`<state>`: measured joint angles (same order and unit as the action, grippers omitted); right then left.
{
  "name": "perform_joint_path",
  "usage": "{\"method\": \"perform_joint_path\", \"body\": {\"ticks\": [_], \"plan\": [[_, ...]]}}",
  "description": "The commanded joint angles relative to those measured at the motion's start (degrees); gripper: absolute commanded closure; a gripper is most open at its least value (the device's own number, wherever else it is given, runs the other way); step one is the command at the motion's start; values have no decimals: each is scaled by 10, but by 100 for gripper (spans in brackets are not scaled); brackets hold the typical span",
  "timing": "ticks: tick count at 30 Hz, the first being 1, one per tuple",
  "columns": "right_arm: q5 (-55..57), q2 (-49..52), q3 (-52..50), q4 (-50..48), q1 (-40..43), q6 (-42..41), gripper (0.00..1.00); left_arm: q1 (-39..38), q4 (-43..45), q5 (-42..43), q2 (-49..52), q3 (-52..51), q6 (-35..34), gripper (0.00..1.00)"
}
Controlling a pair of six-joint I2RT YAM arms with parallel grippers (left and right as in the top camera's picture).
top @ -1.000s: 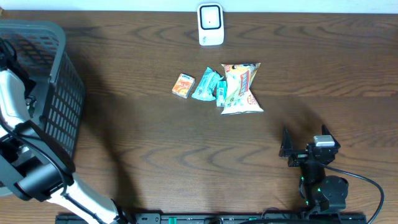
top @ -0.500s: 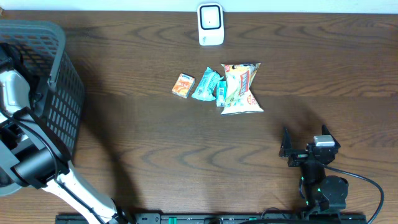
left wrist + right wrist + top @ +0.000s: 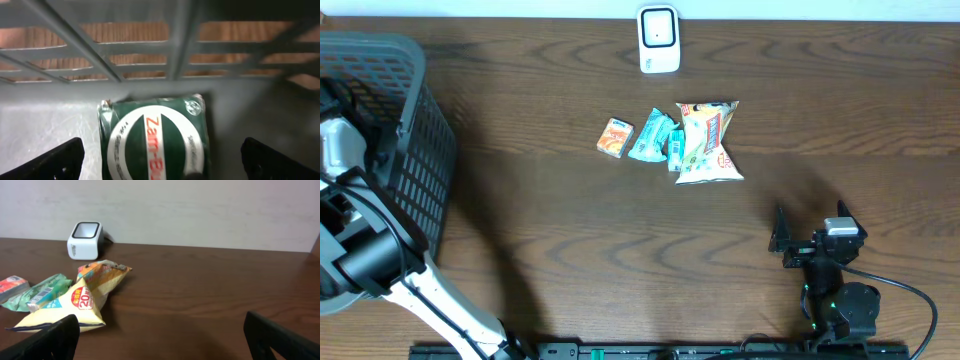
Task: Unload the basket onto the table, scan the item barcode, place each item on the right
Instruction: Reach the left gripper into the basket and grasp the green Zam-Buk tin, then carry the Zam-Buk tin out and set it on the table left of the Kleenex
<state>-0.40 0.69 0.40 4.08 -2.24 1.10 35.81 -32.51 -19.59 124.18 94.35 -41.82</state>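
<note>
A green pack with a white ring and red "Zam-Bu" lettering (image 3: 155, 140) lies on the grey floor of the basket (image 3: 45, 125). My left gripper (image 3: 162, 162) hangs just above it, open, one black finger on each side and neither touching it. No barcode shows on its upper face. From overhead the left arm (image 3: 340, 150) reaches into the basket (image 3: 415, 60) and hides the pack. The white scanner (image 3: 659, 40) stands at the table's far edge. My right gripper (image 3: 810, 218) rests open and empty at the front right.
A yellow chip bag (image 3: 707, 142), teal packets (image 3: 652, 136) and a small orange packet (image 3: 615, 138) lie mid-table, in front of the scanner (image 3: 85, 240). The chip bag (image 3: 90, 297) sits just left of my right gripper (image 3: 160, 332). The basket's lattice wall (image 3: 170, 45) rises close behind the pack.
The left arm has moved down inside the basket. The right arm and the items on the table have not moved.
</note>
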Motion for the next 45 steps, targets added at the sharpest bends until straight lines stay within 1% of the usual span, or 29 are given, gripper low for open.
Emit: {"method": "perform_joint_path", "body": {"ticks": [1, 3, 6, 9, 11, 13, 14, 15, 17, 20, 25, 29, 32, 33, 34, 36, 39, 40, 41, 43, 44, 45], "plan": [[-2, -3, -1, 3, -4, 7, 1, 5, 6, -6, 22, -2, -5, 2], [-2, -3, -1, 3, -4, 7, 1, 5, 5, -6, 26, -2, -5, 3], [-2, -3, -1, 3, -4, 7, 1, 5, 5, -5, 29, -3, -4, 11], [-2, -3, -1, 3, -4, 7, 1, 5, 3, -5, 29, -3, 0, 26], [-2, -3, -1, 3, -4, 7, 1, 5, -2, -5, 29, -3, 2, 28], [-2, -3, -1, 3, -4, 7, 1, 5, -6, -5, 29, -3, 17, 32], [-2, -3, -1, 3, -4, 7, 1, 5, -9, -5, 27, -3, 30, 35], [-2, -3, -1, 3, -4, 7, 1, 5, -10, -5, 25, -3, 40, 36], [-2, -3, -1, 3, -4, 7, 1, 5, -13, -5, 18, -3, 61, 42], [-2, -3, -1, 3, -4, 7, 1, 5, -26, -5, -4, -3, 64, 49], [-2, -3, -1, 3, -4, 7, 1, 5, -40, -3, -61, -3, 64, 49], [-2, -3, -1, 3, -4, 7, 1, 5, -50, 2, -139, -3, 64, 49], [-2, -3, -1, 3, -4, 7, 1, 5, -46, 71, -217, -3, 59, 49], [-2, -3, -1, 3, -4, 7, 1, 5, -40, 114, -254, -3, 51, 48], [-2, -3, -1, 3, -4, 7, 1, 5, -37, 139, -275, -3, 46, 49], [-2, -3, -1, 3, -4, 7, 1, 5, -28, 230, -334, -3, 23, 48], [-2, -3, -1, 3, -4, 7, 1, 1, -21, 331, -388, -3, -12, 48], [-2, -3, -1, 3, -4, 7, 1, -9, -20, 381, -415, -3, -37, 48], [-2, -3, -1, 3, -4, 7, 1, -20, -19, 409, -428, -3, -54, 48], [-2, -3, -1, 3, -4, 7, 1, -55, -16, 449, -447, -3, -69, 48], [-2, -3, -1, 3, -4, 7, 1, -72, -17, 455, -452, -3, -69, 49], [-2, -3, -1, 3, -4, 7, 1, -123, -26, 460, -457, -3, -67, 48]]}}
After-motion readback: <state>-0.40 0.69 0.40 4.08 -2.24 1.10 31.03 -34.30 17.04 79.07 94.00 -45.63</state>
